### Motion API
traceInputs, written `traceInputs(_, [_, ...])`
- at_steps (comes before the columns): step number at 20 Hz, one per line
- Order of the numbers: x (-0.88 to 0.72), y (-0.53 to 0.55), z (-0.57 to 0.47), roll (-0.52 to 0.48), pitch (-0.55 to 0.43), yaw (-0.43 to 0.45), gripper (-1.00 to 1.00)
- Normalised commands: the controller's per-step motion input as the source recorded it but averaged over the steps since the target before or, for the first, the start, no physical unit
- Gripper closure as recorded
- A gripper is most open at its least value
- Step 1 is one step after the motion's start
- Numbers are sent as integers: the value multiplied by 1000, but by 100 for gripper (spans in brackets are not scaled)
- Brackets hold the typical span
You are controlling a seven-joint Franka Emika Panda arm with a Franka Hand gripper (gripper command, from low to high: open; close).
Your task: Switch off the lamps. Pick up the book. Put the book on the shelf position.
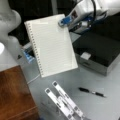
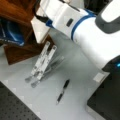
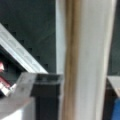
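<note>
**Book held aloft at one corner**

Presently, the book (image 1: 51,45) is clamped at its upper corner by the closed gripper (image 1: 64,22) and is hung clear of the table (image 1: 100,85), above the folded stand (image 1: 63,102). The shelf position (image 1: 15,95) is seen at a front view's lower left. Since swing is likely with a corner grip, slow, level carrying is advised.

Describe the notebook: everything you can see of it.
The book is a large white notebook with faintly lined pages and a row of small binding holes down its long edge at a front view's left. It hangs in the air, tilted, clear of the table, pinched at its upper corner by the tool. The wrist view shows its edge close up. The shelf position lies below it, untouched.
</note>
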Motion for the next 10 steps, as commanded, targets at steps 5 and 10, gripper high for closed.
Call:
traceInputs(5, [-130,-108,69,59,116,-156,100])
traceInputs(10, [-387,-294,112,91,90,-60,100])
